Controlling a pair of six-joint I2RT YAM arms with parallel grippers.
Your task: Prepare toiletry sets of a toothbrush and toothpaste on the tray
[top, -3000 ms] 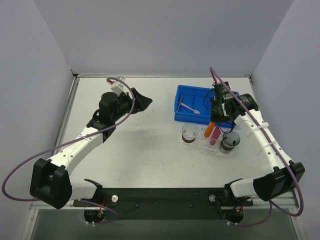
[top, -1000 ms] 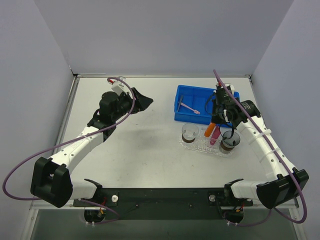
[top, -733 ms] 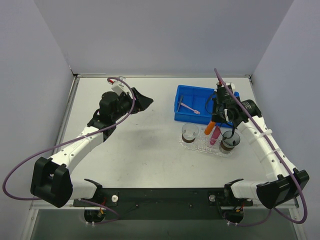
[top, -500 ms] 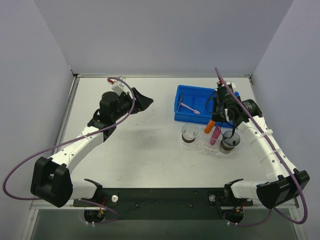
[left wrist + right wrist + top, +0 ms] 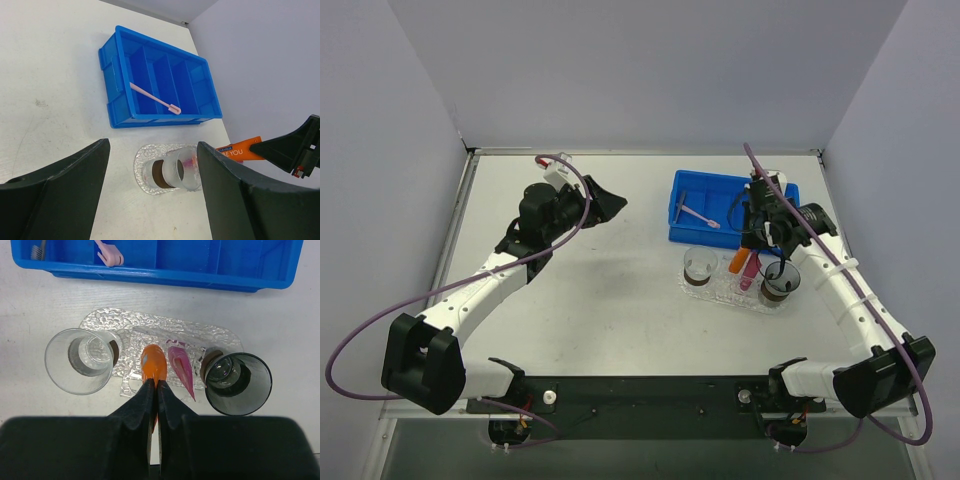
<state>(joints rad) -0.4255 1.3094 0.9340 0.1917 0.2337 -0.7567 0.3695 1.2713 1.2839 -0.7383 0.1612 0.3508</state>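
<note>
From above, the right jaws are pressed together on the flat tail of the orange tube (image 5: pixel 739 262), over the clear tray (image 5: pixel 725 292), just beside the pink tube (image 5: pixel 750 270). The left jaws stand wide apart and empty over the pale surface (image 5: pixel 610 300), well left of the blue bin (image 5: pixel 720 176).

The left wrist view looks between two broad, matte black fingers. The thin, pale toothbrush (image 5: pixel 152 97) lies slantwise across the ribs of the hard plastic bin. The orange tube hangs down from the right jaws.

In the right wrist view the tray is bumpy, with rounded corners. A clear cup (image 5: pixel 80 360) stands at its left end and a smoky dark cup (image 5: pixel 237 382) at its right. The soft, tapered pink tube stands upright between the orange tube and the dark cup.
</note>
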